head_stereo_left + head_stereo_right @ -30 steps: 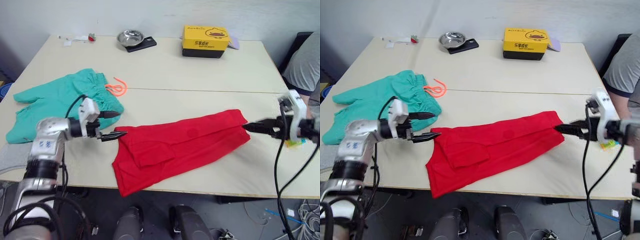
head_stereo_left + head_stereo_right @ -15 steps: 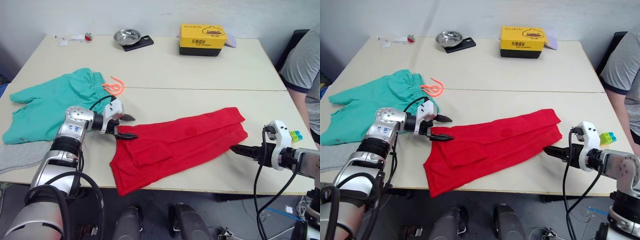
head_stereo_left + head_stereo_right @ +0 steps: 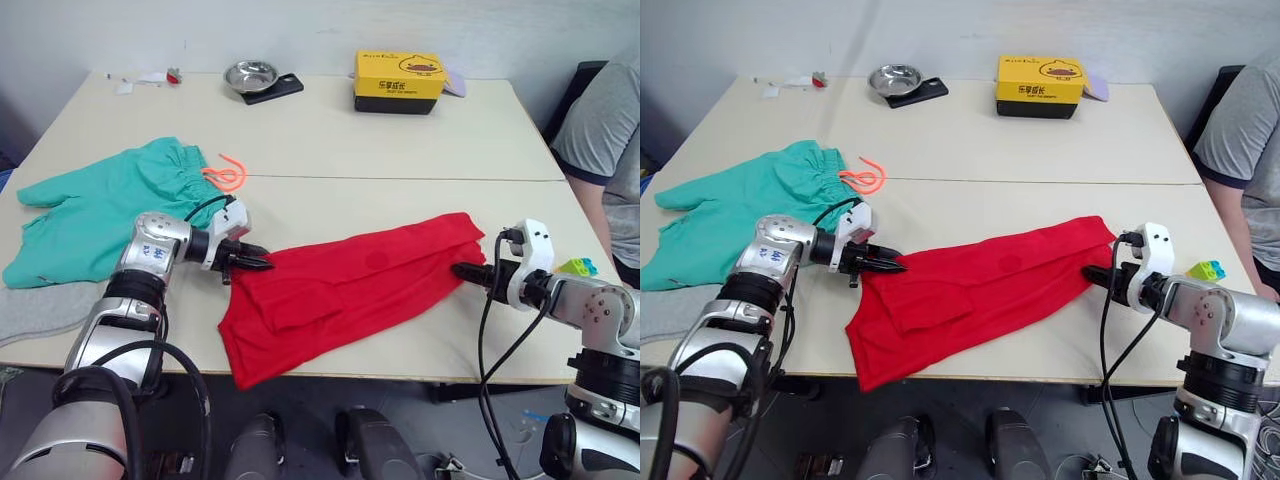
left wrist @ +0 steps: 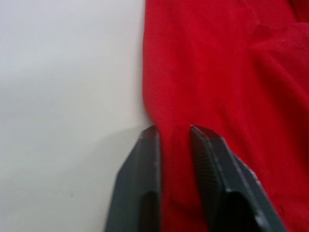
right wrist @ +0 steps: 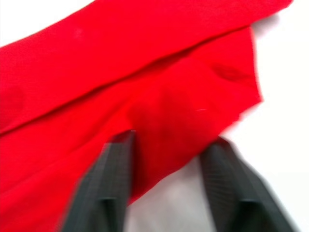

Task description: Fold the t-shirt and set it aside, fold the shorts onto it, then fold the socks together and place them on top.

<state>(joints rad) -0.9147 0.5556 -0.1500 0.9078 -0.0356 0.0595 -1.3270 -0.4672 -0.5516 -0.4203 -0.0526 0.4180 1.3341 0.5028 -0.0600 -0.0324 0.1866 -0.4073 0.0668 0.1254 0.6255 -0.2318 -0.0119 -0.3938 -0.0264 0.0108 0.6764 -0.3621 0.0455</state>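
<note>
While our left claw (image 4: 171, 133) closes on one creased bright red cotton t-shirt (image 3: 350, 295), our right claw (image 5: 166, 145) is closing at its far end, and one teal-green fabric shorts (image 3: 100, 205) lies apart.

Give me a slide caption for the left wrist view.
Left claw closing on the red t-shirt's edge, beside bare tabletop.

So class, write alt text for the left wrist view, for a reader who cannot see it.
Two black fingers of the left gripper close on the edge of the bright red cotton t-shirt, which lies on a pale tabletop.
</note>
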